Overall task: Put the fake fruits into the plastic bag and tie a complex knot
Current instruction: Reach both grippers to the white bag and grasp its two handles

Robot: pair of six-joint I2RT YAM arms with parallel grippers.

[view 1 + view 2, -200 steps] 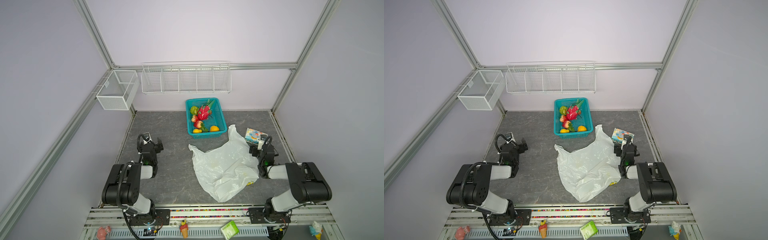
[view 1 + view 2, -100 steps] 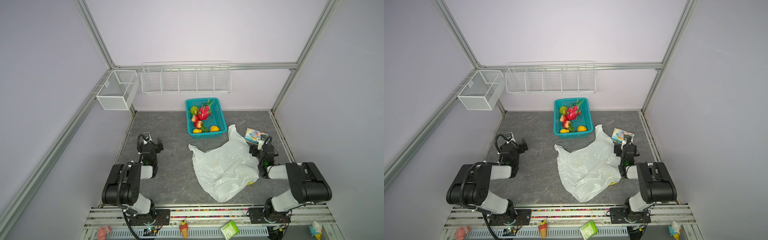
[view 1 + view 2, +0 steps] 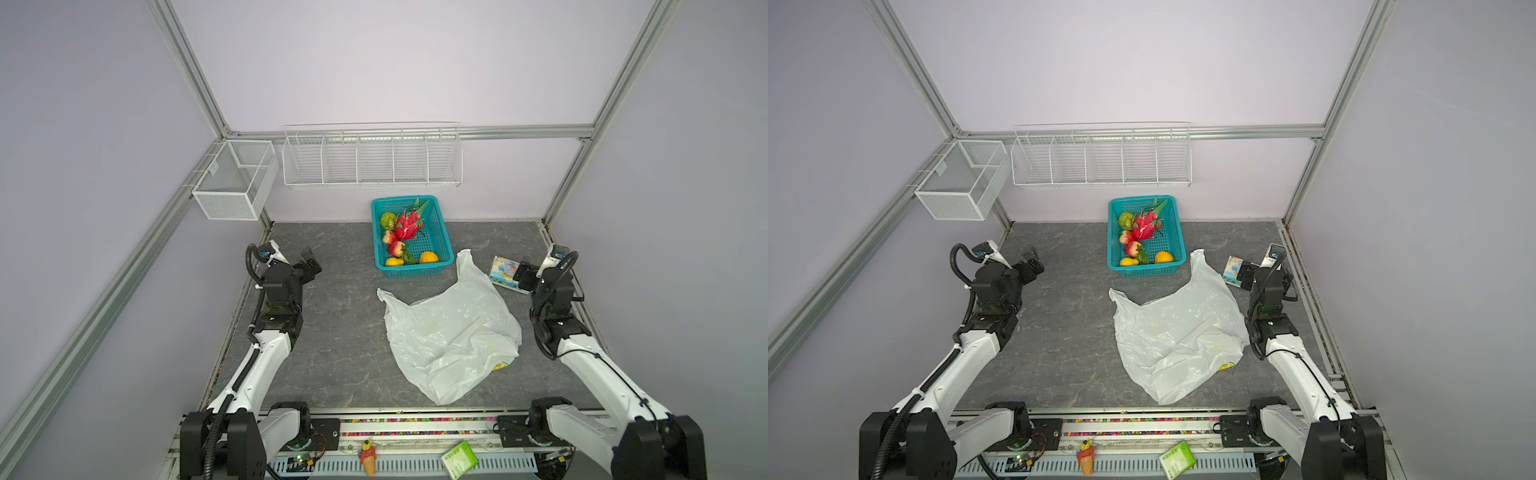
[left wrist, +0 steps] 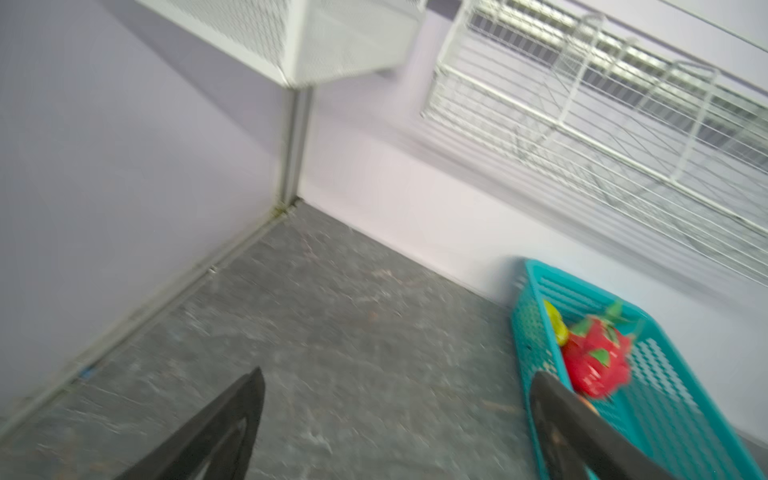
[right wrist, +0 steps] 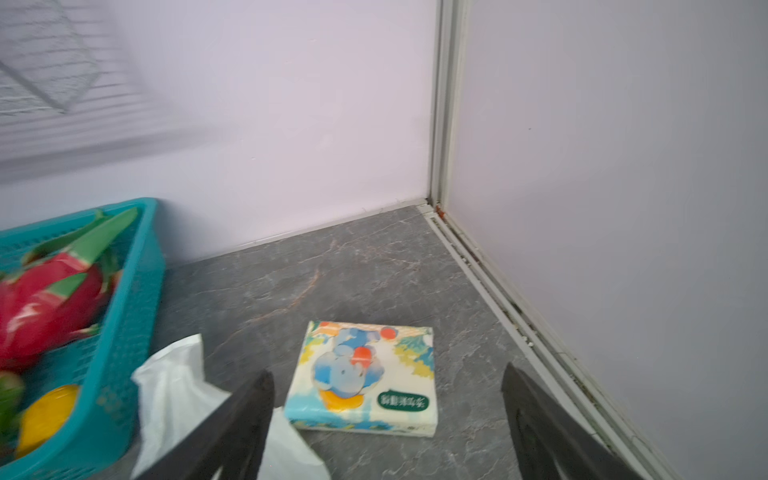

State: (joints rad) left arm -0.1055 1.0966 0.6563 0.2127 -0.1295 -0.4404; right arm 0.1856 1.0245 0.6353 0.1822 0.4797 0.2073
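Observation:
The fake fruits lie in a teal basket (image 3: 440,232) at the back of the table: a pink-red dragon fruit (image 3: 406,224), a green fruit (image 3: 388,220), peaches (image 3: 395,248), a lemon (image 3: 394,262) and an orange (image 3: 429,257). The plastic bag (image 3: 451,332) lies flat and crumpled in front of the basket, its handles toward it. My left gripper (image 3: 309,266) hovers open over bare table, left of the basket. My right gripper (image 3: 524,277) is open beside the bag's right edge. In the right wrist view a bag handle (image 5: 174,374) lies by the fingers (image 5: 249,415).
A cartoon-printed packet (image 5: 365,374) lies just ahead of the right gripper, near the right wall. White wire racks (image 3: 372,158) hang on the back wall and a mesh box (image 3: 232,183) on the left wall. An ice-cream figurine (image 3: 368,455) and a green packet (image 3: 459,459) sit on the front rail.

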